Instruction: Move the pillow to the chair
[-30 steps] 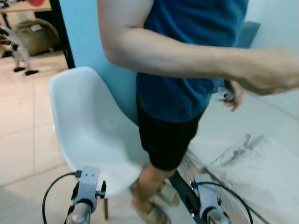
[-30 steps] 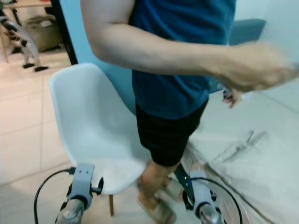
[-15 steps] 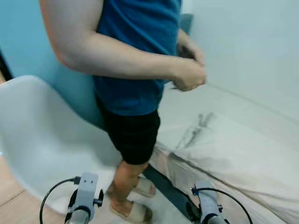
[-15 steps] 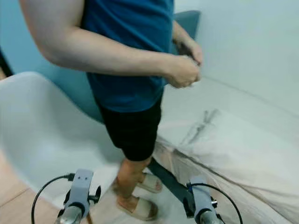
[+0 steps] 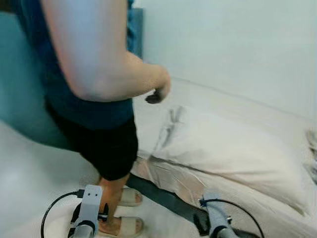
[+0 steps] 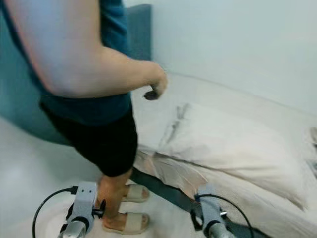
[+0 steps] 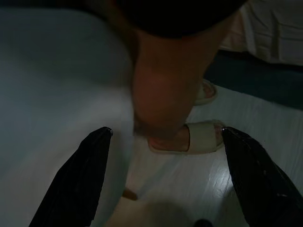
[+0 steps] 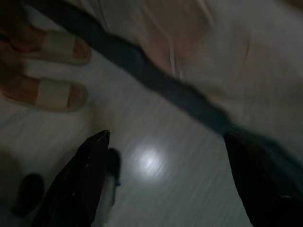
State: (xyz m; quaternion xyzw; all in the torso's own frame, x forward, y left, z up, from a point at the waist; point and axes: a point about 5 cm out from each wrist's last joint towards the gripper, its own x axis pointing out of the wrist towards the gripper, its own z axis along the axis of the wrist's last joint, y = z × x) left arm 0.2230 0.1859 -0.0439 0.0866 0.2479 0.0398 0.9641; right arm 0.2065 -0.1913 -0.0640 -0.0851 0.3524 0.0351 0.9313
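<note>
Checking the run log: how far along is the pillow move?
Nothing looks done: the pillow lies on the bed. In hand: both arms held low, left gripper and right gripper open and holding nothing. A person stands left of the pillow. Left: grasp the pillow and carry it to the chair.

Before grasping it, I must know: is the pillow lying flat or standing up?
Flat. The pillow lies along the bed, its broad side up.

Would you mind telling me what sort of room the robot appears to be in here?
Most likely a bedroom: a white pillow lies on a bed with pale sheets set against a plain wall, with a blue padded headboard at its end. A person in slippers stands beside it.
</note>
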